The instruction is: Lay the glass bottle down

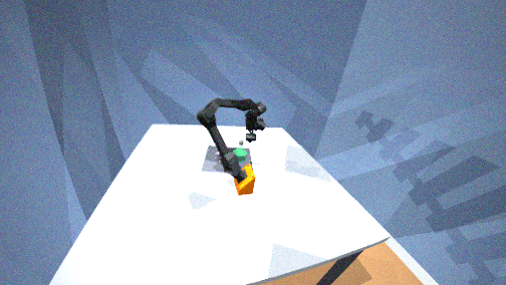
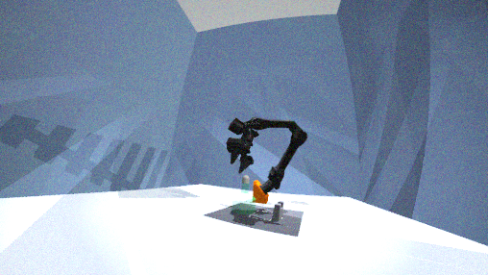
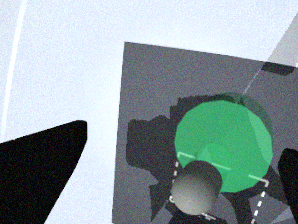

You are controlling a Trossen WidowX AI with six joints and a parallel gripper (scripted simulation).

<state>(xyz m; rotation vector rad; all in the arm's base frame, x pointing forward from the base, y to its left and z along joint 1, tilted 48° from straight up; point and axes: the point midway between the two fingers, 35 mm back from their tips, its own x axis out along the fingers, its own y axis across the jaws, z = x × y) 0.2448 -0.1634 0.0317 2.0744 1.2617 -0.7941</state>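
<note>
Exterior view: the claw (image 1: 251,139) (image 2: 240,165) (image 3: 185,144) gapes wide, empty, above the upright bottle (image 1: 240,153) (image 2: 245,204) (image 3: 225,135). Centre over it, then descend slowly.

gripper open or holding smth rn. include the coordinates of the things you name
Gripper (image 1: 251,136) (image 2: 238,165) (image 3: 185,144): open, holding nothing, above the upright bottle (image 1: 240,153) (image 2: 245,209) (image 3: 225,120).
</note>
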